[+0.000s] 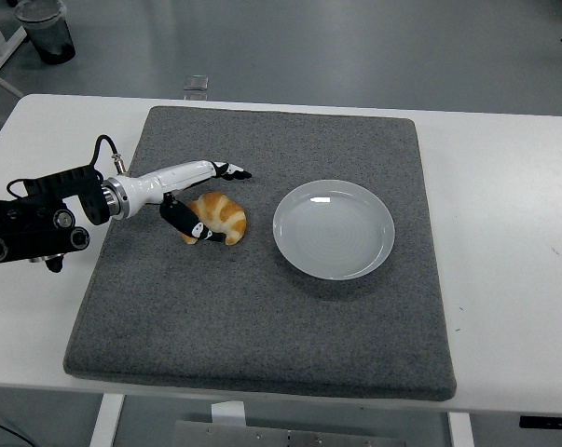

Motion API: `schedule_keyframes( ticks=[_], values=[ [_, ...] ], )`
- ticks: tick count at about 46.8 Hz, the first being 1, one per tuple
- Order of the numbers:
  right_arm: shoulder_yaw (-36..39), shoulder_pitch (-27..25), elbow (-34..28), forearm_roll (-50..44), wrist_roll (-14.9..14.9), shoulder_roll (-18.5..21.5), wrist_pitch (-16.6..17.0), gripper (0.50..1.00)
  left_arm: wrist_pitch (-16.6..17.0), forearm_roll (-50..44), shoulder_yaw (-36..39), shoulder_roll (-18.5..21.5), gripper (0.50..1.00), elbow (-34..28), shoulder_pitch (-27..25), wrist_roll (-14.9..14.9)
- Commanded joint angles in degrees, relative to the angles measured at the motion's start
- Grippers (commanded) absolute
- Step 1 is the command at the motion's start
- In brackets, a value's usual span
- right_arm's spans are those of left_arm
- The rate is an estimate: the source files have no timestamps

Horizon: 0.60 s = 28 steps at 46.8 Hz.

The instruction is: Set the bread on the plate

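A golden croissant (221,217) lies on the grey mat (262,307), left of an empty white plate (333,229). My left hand (220,203) reaches in from the left and straddles the croissant. Its fingers (232,171) stretch over the far side and the thumb (198,229) lies along the near side, touching the bread. The fingers are still spread, not closed around it. The right arm is out of view.
The white table (504,186) extends around the mat. A small metal plate lies on the floor beyond the table's far edge. A dark bin (46,30) stands on the floor at the top left.
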Motion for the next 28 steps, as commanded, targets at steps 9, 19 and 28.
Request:
schedule_keyframes(
  ticks=[9, 19, 28],
  values=[
    [-0.1, 0.0, -0.2, 0.0, 0.0, 0.0, 0.0, 0.930, 0.0, 0.0, 0.0, -1.9, 0.971, 2.3, 0.8, -1.5],
    [-0.1, 0.0, -0.4, 0.0, 0.0, 0.0, 0.0, 0.930, 0.0, 0.0, 0.0, -2.3, 0.958, 2.7, 0.9, -1.7],
    [-0.1, 0.0, -0.4, 0.0, 0.0, 0.0, 0.0, 0.930, 0.0, 0.1, 0.0, -2.6, 0.956, 3.9, 1.4, -2.8]
  ],
)
